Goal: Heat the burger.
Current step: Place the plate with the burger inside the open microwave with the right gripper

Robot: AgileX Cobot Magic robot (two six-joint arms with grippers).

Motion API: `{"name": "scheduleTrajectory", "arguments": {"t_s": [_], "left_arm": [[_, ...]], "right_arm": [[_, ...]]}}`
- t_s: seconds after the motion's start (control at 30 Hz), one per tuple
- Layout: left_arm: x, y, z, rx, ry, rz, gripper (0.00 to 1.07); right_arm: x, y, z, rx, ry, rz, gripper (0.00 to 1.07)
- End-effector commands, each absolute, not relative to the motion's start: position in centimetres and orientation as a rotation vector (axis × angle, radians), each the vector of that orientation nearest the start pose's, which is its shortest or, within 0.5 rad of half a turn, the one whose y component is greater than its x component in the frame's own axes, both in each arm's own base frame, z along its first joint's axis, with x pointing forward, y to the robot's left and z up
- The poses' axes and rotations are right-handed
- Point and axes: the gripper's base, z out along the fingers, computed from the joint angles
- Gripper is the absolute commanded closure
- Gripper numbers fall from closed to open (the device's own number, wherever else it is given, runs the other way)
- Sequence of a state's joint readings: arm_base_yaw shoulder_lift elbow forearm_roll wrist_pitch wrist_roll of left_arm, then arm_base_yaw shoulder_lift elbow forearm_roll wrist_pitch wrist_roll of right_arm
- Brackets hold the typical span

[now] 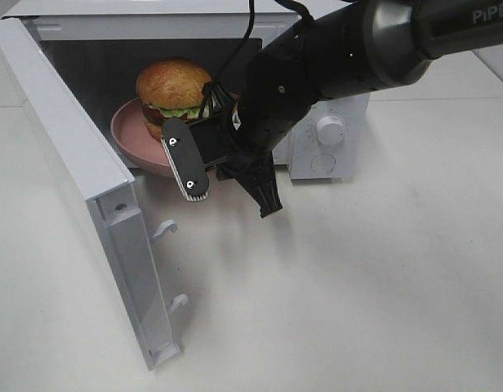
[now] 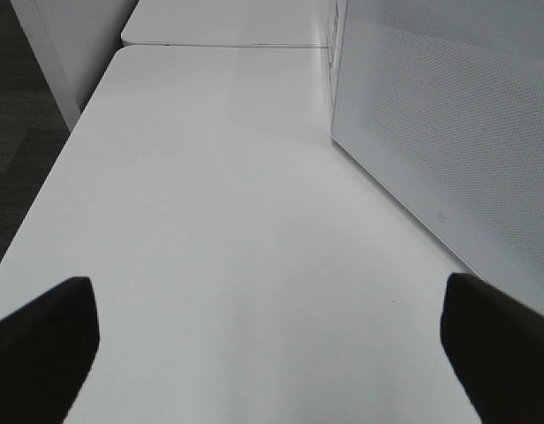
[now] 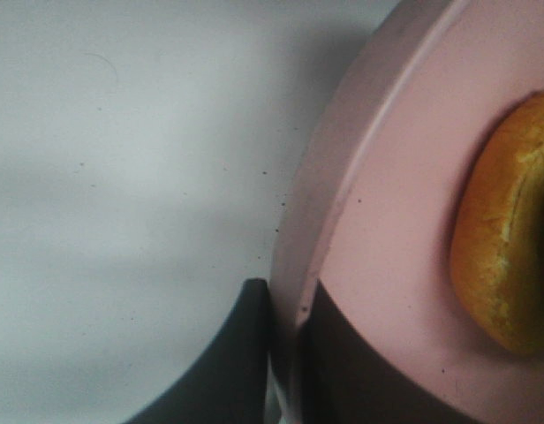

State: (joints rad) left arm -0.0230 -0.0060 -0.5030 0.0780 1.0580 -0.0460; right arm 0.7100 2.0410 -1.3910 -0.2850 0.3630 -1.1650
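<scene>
Right claw (image 3: 285, 305) clamped, left claw (image 2: 268, 311) spread wide.

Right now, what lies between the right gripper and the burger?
Only bare pink plate. The right gripper is shut on its rim, and an empty strip of plate runs to the burger's bun, as the right wrist view shows.

Burger (image 1: 174, 82): bun glossy, golden-brown. Pink plate (image 3: 396, 194): smooth, satin, possibly plastic. Microwave door (image 1: 64, 122): white, smooth, semi-matt; its window (image 2: 449, 106) finely perforated. Table (image 1: 358, 278): white, matt, smooth. Right arm shell (image 1: 341, 57): black, slight sheen.
</scene>
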Motion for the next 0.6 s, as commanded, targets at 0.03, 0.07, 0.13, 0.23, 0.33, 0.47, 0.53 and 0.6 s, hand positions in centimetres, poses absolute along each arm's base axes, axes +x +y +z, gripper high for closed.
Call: {"name": "scheduleTrajectory", "arguments": {"t_s": [0.03,0.07,0.13,0.23,0.33,0.47,0.53,0.6], "left_arm": [[-0.8,0.6,27.9,-0.032,1.999,0.039,0.09],[-0.8,0.6,27.9,-0.032,1.999,0.039,0.09],[-0.8,0.6,27.9,-0.032,1.999,0.039,0.09],[-0.8,0.6,27.9,-0.032,1.999,0.039,0.09],[-0.8,0.6,27.9,-0.032,1.999,0.039,0.09],[-0.8,0.6,27.9,-0.032,1.999,0.039,0.09],[-0.8,0.6,27.9,-0.032,1.999,0.039,0.09],[-0.8,0.6,27.9,-0.032,1.999,0.039,0.09]], "right_arm": [[35.7,28.7,18.4,-2.081,1.284,-0.461,1.07],[35.7,28.7,18.4,-2.081,1.284,-0.461,1.07],[36.4,29.2,18.5,-2.044,1.322,-0.464,1.07],[37.0,29.5,18.5,-2.033,1.333,-0.477,1.07],[37.3,29.8,18.4,-2.029,1.337,-0.479,1.07],[38.1,30.3,17.8,-2.029,1.347,-0.485,1.07],[38.4,30.5,17.8,-2.028,1.338,-0.496,1.07],[38.9,30.8,17.6,-2.028,1.344,-0.504,1.07]]}}
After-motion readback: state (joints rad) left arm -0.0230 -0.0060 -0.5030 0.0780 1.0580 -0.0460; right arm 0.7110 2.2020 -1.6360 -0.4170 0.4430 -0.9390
